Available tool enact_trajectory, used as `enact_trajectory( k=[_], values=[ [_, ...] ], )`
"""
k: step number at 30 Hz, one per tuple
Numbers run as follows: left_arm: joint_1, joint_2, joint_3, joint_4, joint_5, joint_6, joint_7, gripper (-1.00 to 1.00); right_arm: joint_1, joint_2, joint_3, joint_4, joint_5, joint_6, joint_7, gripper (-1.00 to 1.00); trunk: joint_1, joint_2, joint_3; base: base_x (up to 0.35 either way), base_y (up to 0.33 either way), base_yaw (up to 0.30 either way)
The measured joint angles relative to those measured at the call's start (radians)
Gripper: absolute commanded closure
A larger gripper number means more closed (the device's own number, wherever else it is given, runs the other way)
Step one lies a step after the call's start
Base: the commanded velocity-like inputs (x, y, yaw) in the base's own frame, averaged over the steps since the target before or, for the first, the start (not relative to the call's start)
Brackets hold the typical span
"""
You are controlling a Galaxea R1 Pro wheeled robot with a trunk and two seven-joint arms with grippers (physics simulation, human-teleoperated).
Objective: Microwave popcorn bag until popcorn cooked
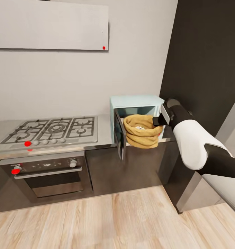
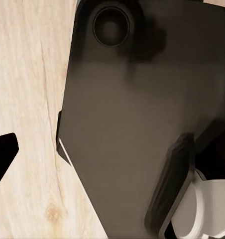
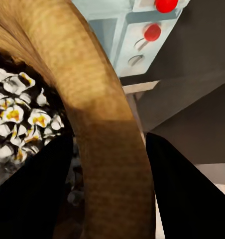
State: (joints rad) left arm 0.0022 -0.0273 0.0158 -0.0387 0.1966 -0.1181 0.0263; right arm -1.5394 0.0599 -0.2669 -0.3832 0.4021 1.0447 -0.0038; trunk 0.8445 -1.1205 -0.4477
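Head view: squat golden-brown burlap popcorn bag is held up in front of the open pale mint microwave on the steel countertop. Right gripper straddles its rolled rim, grasping it beside white popcorn. Left claw's state: cannot tell.

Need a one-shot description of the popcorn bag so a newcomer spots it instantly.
Start at the steel countertop right of the gas hob, where a small pale mint microwave stands with its dark glass door swung open. Just in front of its mouth hangs the popcorn bag, a squat golden-brown burlap sack with a rolled rim. It is the only soft, wrinkled thing there, with white popped kernels inside.
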Motion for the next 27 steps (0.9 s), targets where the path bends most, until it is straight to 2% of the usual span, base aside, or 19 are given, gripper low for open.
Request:
enact_trajectory(
  k=[27],
  values=[
    [0.0, 0.0, -0.001, 0.0, 0.002, 0.003, -0.004, -1.0, 0.0, -0.008, 0.0, 0.004, 0.0, 0.0, -0.002, 1.0, 0.0, 0.0, 0.0, 0.18, 0.0, 0.0]
  ],
)
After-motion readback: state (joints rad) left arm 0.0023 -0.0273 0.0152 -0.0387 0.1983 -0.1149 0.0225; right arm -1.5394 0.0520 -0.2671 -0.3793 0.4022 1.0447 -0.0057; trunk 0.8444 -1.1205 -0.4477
